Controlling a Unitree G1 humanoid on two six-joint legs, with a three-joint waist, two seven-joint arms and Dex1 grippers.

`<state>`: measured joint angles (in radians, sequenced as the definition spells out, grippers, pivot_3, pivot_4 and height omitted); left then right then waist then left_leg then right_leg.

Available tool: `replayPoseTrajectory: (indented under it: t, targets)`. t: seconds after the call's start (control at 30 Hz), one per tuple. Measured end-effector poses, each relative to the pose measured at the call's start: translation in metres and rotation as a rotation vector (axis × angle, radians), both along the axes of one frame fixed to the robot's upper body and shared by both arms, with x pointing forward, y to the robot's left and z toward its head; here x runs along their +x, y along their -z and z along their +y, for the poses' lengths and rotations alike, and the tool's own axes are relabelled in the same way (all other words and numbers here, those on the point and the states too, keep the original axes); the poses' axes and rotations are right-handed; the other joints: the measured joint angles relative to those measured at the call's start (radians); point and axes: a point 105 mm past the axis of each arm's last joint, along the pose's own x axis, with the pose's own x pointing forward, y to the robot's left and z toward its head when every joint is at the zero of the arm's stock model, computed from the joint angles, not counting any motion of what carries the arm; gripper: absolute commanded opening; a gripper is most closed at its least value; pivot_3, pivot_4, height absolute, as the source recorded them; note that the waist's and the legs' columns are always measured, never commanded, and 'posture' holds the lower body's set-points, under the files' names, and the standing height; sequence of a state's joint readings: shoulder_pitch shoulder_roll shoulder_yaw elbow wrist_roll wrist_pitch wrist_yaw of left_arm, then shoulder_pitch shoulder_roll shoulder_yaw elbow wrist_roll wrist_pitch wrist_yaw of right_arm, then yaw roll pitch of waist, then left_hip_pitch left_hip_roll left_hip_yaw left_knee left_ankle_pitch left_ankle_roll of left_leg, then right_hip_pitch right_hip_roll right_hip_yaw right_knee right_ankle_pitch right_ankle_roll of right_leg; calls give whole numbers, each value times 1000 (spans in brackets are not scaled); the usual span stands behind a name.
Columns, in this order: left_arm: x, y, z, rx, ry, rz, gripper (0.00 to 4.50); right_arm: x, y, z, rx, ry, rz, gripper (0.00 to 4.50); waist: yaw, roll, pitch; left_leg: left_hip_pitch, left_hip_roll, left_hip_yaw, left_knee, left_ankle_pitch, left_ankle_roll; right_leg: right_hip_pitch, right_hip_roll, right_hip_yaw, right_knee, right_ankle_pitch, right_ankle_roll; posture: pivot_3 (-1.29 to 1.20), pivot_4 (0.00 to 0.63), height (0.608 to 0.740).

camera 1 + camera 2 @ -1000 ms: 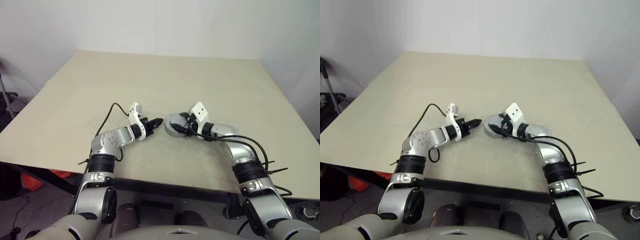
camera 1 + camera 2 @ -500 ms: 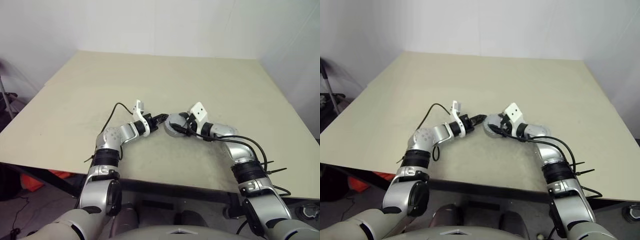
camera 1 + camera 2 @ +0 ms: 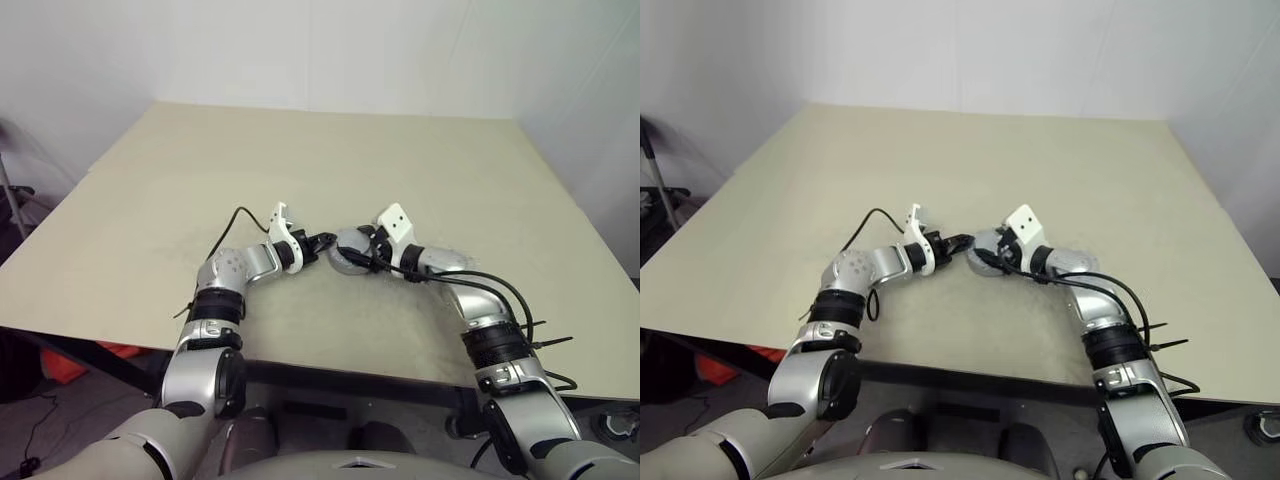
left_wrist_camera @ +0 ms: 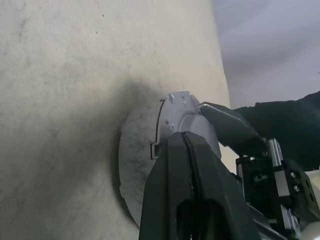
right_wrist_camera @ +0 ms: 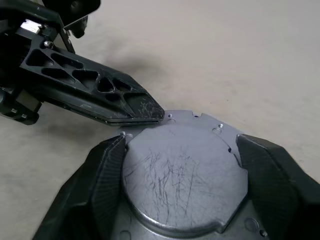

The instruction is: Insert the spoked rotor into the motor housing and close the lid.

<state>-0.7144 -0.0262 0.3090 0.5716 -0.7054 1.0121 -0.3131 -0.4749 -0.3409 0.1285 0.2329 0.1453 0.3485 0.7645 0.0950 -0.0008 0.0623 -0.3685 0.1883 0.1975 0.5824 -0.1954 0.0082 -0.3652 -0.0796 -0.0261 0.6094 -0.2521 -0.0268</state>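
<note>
Flanking lid [image 5: 182, 175]: R hand [image 5: 182, 192] spread w/ fingers beside rim, L hand [image 5: 150, 114] pressed together, tip at edge.

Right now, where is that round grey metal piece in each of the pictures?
Left eye view: the round grey metal piece sits just below centre on the table, between the arms.
Right eye view: same spot, just below centre.
Left wrist view: middle, partly behind the black fingers.
Right wrist view: lower middle, seen close up.
Shared landmark: the left gripper, shut, with its black tip at the piece's edge.
</note>
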Motion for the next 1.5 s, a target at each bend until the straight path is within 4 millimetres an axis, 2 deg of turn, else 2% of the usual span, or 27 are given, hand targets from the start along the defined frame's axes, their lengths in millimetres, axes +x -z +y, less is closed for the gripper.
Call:
replayPoseTrajectory:
  t: [0.23,0.37,0.57,0.77,0.87,1.0,1.1,1.2,1.33,1.5]
  targets:
    - [-5,2,2,-2,12,2,0,-10,-27,19,79,-98,-61,4487,6,0,0,-1,-1,0,-1,0,0,0,-1,0,-2,0,0,0,0,740]
    - [-9,0,-3,-13,44,-4,0,-8,-34,20,128,-77,-57,4487,7,0,0,-1,-1,0,-1,0,0,0,-1,0,-2,0,0,0,0,740]
    - [-17,-2,-8,-40,86,-22,0,2,-36,6,154,43,-37,4487,7,0,0,-2,-1,0,-2,2,-3,-1,-1,-1,-2,0,0,0,0,740]
    - [-21,-3,-11,-52,106,-15,0,11,-57,-20,430,218,172,4487,15,0,0,-4,-2,0,-1,2,-2,-3,-1,0,-2,0,0,0,0,740]
    - [-22,-1,-13,-55,110,-10,0,9,-65,-42,555,284,321,4487,23,0,0,-4,-2,0,-2,2,-3,-2,-1,0,-2,0,0,0,0,740]
    - [-23,0,-14,-54,108,-5,0,-5,-53,-66,601,341,500,4487,34,0,0,-3,-2,0,-3,2,-4,-2,-1,-1,-2,0,0,0,0,740]
    - [-24,0,-15,-48,108,-5,0,-25,-22,-83,562,397,630,4487,39,0,0,-1,-2,0,-4,2,-4,-1,-1,-1,-2,0,1,0,0,740]
    - [-23,1,-13,-42,102,-8,0,-37,3,-89,551,440,716,4487,38,2,-1,-1,-2,0,-4,3,-5,-2,-1,-1,-2,0,1,0,0,740]
    - [-25,3,-13,-33,101,-7,0,-39,9,-90,551,453,737,4487,37,3,-1,2,-2,0,-4,5,-8,1,-1,-1,-2,0,1,0,0,740]
    - [-24,2,-10,-18,93,-15,0,-37,12,-81,561,436,725,4487,31,3,-1,4,-1,0,-5,5,-8,2,-1,-1,-2,0,1,0,0,740]
